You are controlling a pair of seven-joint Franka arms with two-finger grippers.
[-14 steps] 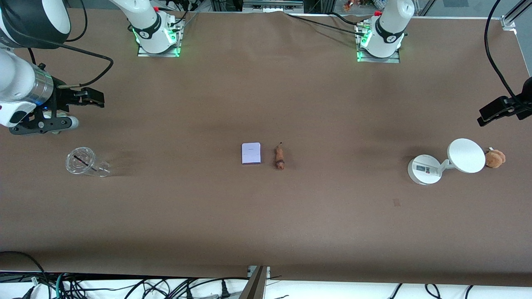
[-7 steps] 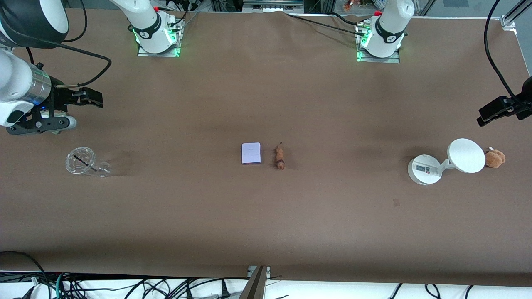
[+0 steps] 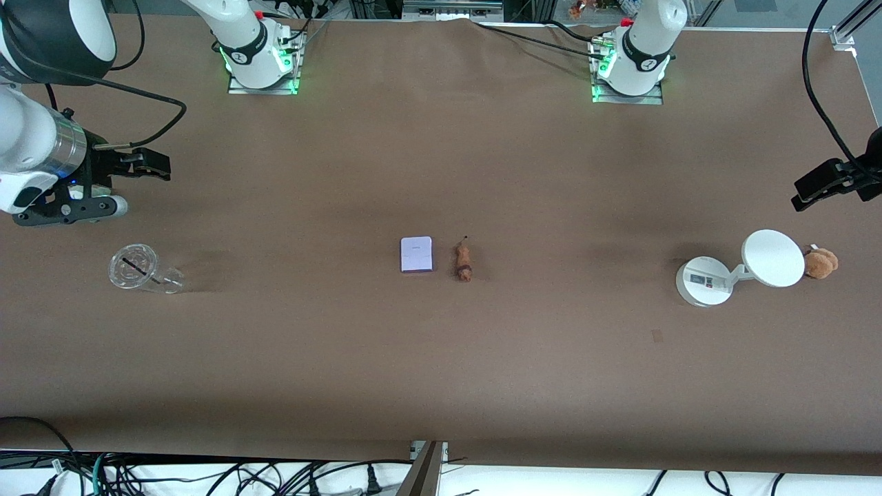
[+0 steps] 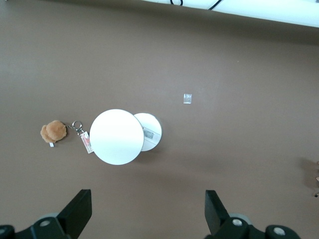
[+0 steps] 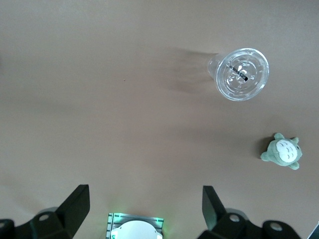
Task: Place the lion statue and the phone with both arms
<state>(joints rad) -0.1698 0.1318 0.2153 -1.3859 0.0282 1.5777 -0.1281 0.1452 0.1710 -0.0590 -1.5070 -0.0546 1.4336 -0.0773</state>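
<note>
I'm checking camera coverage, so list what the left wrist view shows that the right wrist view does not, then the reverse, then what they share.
Only the left wrist view: the white round-based device, the brown plush keychain beside it, and a small pale scrap on the table.

Only the right wrist view: the clear plastic cup, a green plush toy, and a green-lit arm base.

Both: the brown table and that arm's own open gripper, left gripper, right gripper.

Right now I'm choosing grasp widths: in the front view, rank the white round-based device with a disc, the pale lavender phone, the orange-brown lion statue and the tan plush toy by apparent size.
1. White round-based device with a disc
2. Pale lavender phone
3. Orange-brown lion statue and tan plush toy: too alike to rank; the statue is longer, the plush rounder.
</note>
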